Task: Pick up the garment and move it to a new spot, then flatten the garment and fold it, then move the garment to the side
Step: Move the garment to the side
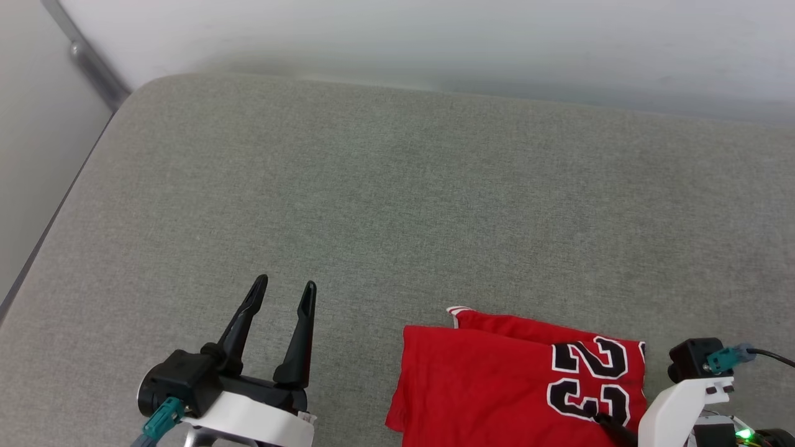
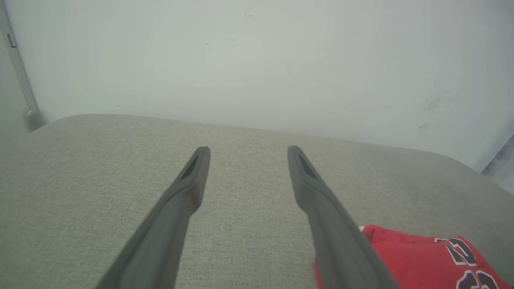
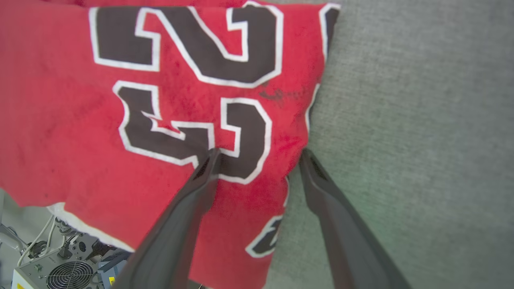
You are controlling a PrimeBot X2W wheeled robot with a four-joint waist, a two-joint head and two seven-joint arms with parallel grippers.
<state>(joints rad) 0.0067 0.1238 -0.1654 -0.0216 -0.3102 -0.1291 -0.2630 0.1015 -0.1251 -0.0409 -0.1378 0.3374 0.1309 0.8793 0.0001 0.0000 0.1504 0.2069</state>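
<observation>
In the head view, the left fingers [image 1: 300,335] are seen spread apart and empty over the bare bench [image 1: 397,186]. The garment [image 1: 497,385] lies well off to their right, at the bench's near edge. It is folded into a compact red rectangle with the numerals uppermost, so the folding is judged done and only the move to the side is left.

In the left wrist view, nothing is held between the parted fingers. A corner of the garment lies beside the base of the right-hand finger. This arm is judged to be kept clear of the work.

In the right wrist view, the right fingers [image 3: 186,212] are also held apart, straddling the garment's side edge. One tip is set over a black numeral, the other over bare bench just beside the fabric. Nothing is clamped yet. The stance is judged to suit a pinch on the stacked layers there.
</observation>
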